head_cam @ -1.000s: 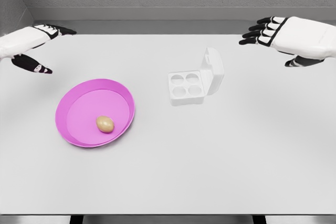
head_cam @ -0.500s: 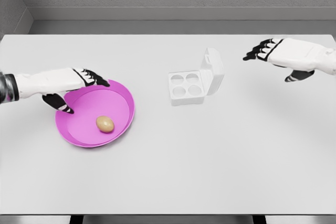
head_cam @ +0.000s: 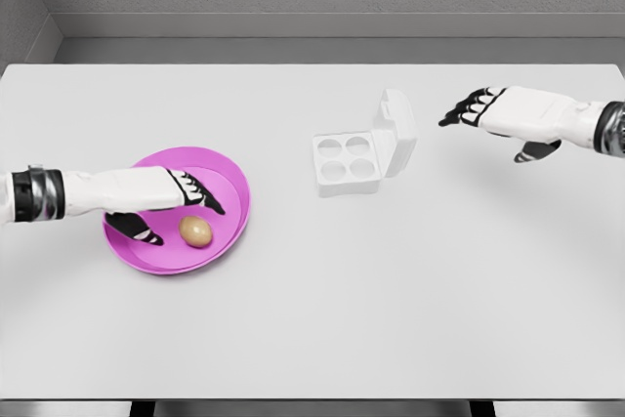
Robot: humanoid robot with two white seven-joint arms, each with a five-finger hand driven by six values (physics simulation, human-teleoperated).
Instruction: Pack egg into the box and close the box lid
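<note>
I see my left hand (head_cam: 161, 200) spread open over the pink plate (head_cam: 227, 168), right around the egg (head_cam: 195, 230) but not holding it. It has moved closer. My right hand (head_cam: 488, 109) hangs open near the box (head_cam: 347, 163).

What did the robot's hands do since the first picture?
The left hand came down over the pink plate, open beside the egg but not holding it. The right hand slid toward the open egg box. Egg, plate and box stayed put.
</note>
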